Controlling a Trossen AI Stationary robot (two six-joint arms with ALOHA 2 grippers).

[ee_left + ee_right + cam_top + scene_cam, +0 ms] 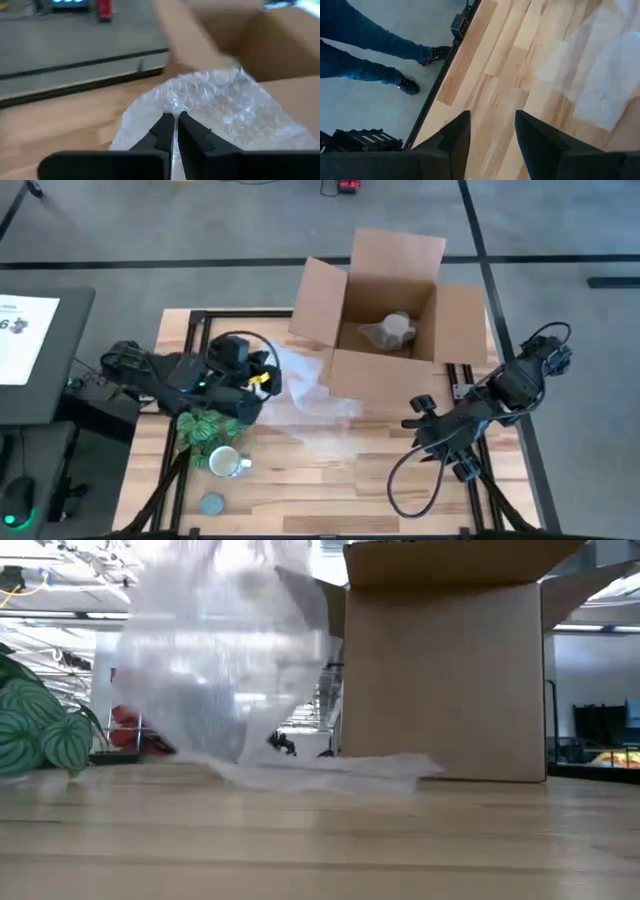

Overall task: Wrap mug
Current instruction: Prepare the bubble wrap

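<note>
Upright mug (224,461) — handle rightward

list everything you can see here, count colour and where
mug: 1, white-cream, near left of the table, beside the green bundle
bubble wrap sheet: 1, clear, table middle, one edge lifted
cardboard box: 1, brown, open, far side of the table
wrapped item: 1, pale, inside the box
green patterned bundle: 1, left side
disc: 1, grey-blue, near left edge
table: 1, light wood
person's legs: blue trousers, dark shoes, on the floor beside the table
left gripper: shut on the bubble wrap sheet
right gripper: open, over bare table at right
</note>
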